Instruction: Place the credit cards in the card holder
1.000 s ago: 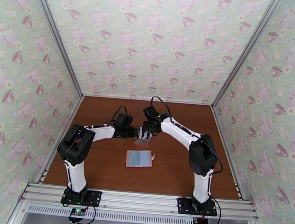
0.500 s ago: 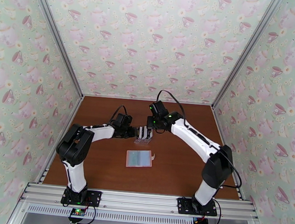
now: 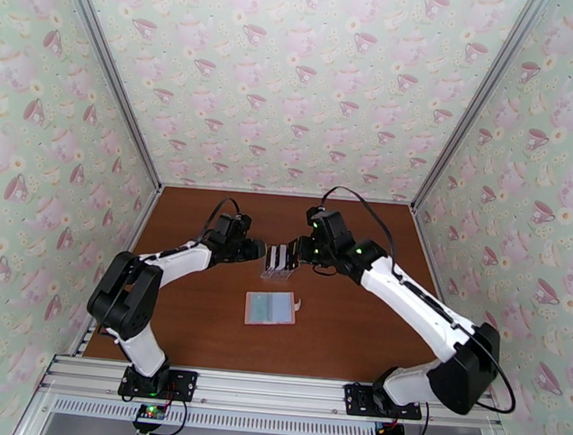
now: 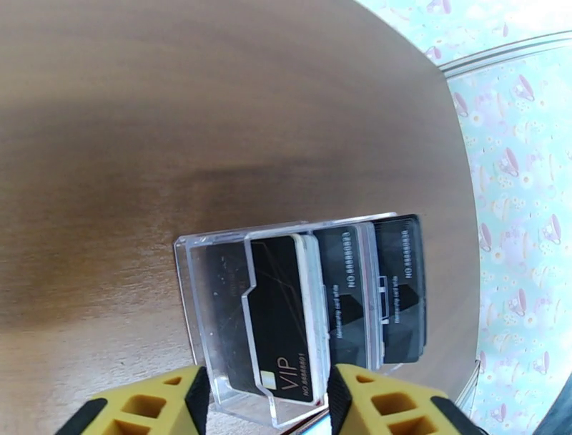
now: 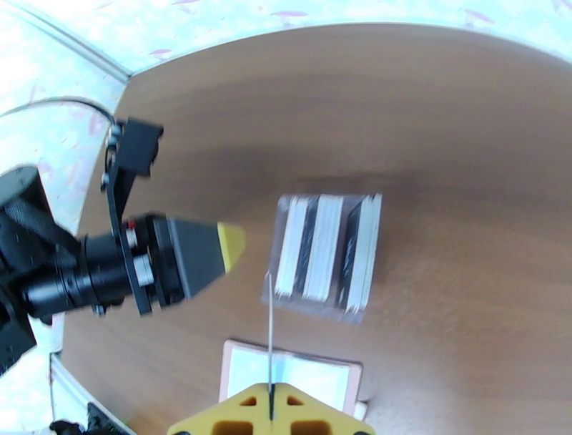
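A clear slotted rack (image 3: 279, 266) stands mid-table with black credit cards (image 4: 282, 315) and white ones (image 5: 323, 247) upright in it. My left gripper (image 4: 264, 404) is open just left of the rack, its yellow fingertips (image 4: 161, 404) level with the rack's near corner and not touching it. Over the rack's right side, my right gripper (image 5: 272, 411) is shut on one credit card (image 5: 270, 322), seen edge-on as a thin line. The pink card holder (image 3: 270, 307) lies open and flat nearer the arms, pale pockets facing up, also under the held card in the right wrist view (image 5: 314, 375).
The brown table (image 3: 199, 326) is closed in by patterned walls at the back and both sides. An aluminium rail (image 3: 273, 392) runs along the near edge by the arm bases.
My left gripper has opened and drawn back left from the rack. The right arm has swung out to the right while its gripper stays shut above the rack.
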